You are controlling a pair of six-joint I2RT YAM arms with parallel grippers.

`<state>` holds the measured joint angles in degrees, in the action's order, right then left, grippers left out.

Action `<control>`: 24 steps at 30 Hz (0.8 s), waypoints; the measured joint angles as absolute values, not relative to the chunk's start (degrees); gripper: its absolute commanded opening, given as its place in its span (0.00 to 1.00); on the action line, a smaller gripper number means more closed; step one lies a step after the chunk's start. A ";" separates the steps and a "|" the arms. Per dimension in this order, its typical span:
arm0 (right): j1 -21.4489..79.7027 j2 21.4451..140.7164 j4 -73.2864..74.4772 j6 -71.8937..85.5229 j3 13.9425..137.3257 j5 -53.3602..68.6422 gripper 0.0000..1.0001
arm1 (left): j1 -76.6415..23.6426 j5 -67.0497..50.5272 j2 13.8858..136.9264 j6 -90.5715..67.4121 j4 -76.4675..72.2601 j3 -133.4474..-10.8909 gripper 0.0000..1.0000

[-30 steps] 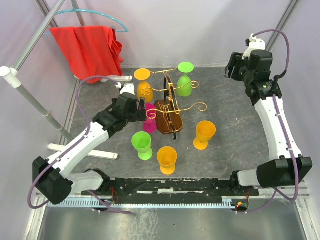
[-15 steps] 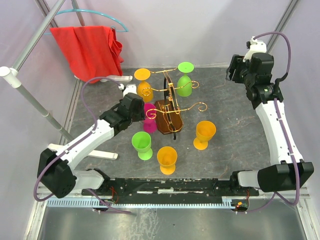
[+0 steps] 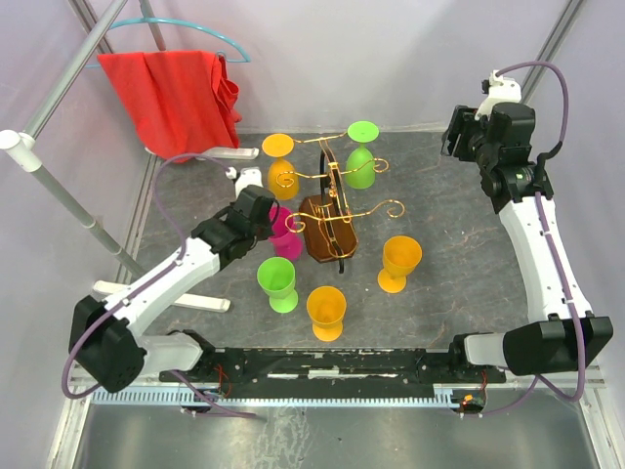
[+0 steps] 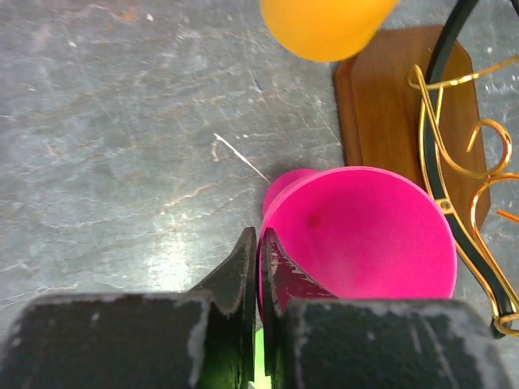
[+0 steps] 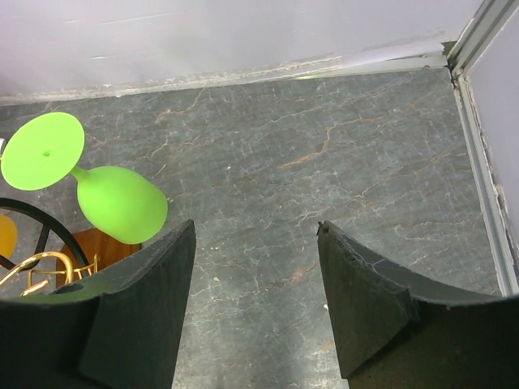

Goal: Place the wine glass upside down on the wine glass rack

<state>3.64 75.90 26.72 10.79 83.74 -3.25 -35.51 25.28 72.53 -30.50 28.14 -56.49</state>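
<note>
My left gripper (image 4: 258, 241) is clamped on the pink wine glass (image 4: 365, 235) rim, just left of the wine glass rack (image 4: 389, 105). My right gripper (image 5: 255, 243) hangs spread wide, far right.

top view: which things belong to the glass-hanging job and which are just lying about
Job: pink wine glass, its rim pinched in the left claw; wine glass rack.

Lying about: red cloth; standing green glass; near orange glass; right orange glass; open right claw; hung green glass; hung orange glass.
</note>
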 measured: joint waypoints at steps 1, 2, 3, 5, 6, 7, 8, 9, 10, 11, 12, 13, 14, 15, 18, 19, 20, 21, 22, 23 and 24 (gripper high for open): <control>3.64 75.90 26.63 10.79 83.74 -3.25 0.70 | -35.51 26.50 71.75 -30.46 28.64 -56.51 0.03; 3.64 75.90 26.59 10.79 83.74 -3.25 0.70 | -35.48 27.59 70.91 -30.44 29.08 -56.60 0.03; 3.64 75.90 26.59 10.79 83.74 -3.25 0.70 | -35.48 29.47 69.84 -30.33 29.95 -56.90 0.03; 3.64 75.90 26.59 10.81 83.77 -3.22 0.69 | -35.48 34.13 67.33 -29.19 31.81 -58.48 0.03; 3.64 75.90 26.61 10.81 83.81 -3.11 0.69 | -35.48 36.14 66.32 -28.47 32.38 -59.51 0.03; 3.64 75.92 26.63 10.81 83.90 -2.90 0.69 | -35.48 39.16 65.14 -27.62 33.32 -61.12 0.03; 3.64 75.94 26.63 10.81 84.16 -2.46 0.69 | -35.48 41.76 64.23 -26.70 33.87 -62.59 0.03; 3.62 75.99 26.59 10.83 84.47 -1.69 0.69 | -35.48 44.91 63.09 -25.41 34.06 -64.27 0.03; 3.64 76.01 26.55 10.83 84.79 -1.02 0.69 | -35.48 47.94 61.87 -23.70 33.78 -65.69 0.03; 3.64 76.05 26.46 10.90 85.36 0.12 0.69 | -35.48 50.85 60.49 -21.69 33.17 -66.76 0.03; 3.64 76.14 26.24 11.11 85.97 1.08 0.68 | -35.48 53.28 59.09 -19.57 32.01 -67.40 0.03; 3.64 76.29 26.13 11.33 86.76 2.02 0.68 | -35.48 55.46 57.65 -17.15 30.22 -67.68 0.03; 3.62 76.66 26.15 11.79 88.09 3.22 0.68 | -35.48 57.41 56.10 -14.37 27.81 -67.77 0.03; 3.64 77.12 26.00 12.27 89.45 4.34 0.69 | -35.48 58.65 54.63 -11.33 24.73 -67.75 0.03; 3.64 78.70 25.19 14.70 93.38 8.27 0.68 | -35.48 58.65 51.20 -2.24 12.53 -66.85 0.03; 3.64 79.37 24.53 16.16 94.72 10.15 0.68 | -35.48 57.56 50.61 0.71 7.35 -66.30 0.03; 3.70 80.05 23.75 17.91 95.81 11.90 0.68 | -35.46 55.77 50.50 3.27 2.61 -66.06 0.03; 3.86 80.75 22.85 19.86 96.71 13.67 0.68 | -35.46 53.69 50.70 5.45 -1.98 -66.06 0.03; 4.16 81.52 21.71 22.24 97.47 15.55 0.68 | -35.46 51.22 51.57 7.68 -6.59 -66.37 0.03; 4.43 82.43 20.12 25.17 98.19 17.58 0.68 | -35.48 48.34 53.41 9.93 -11.14 -67.13 0.03; 4.89 83.46 18.33 28.25 98.78 19.64 0.68 | -35.46 45.80 55.70 11.66 -14.52 -68.10 0.03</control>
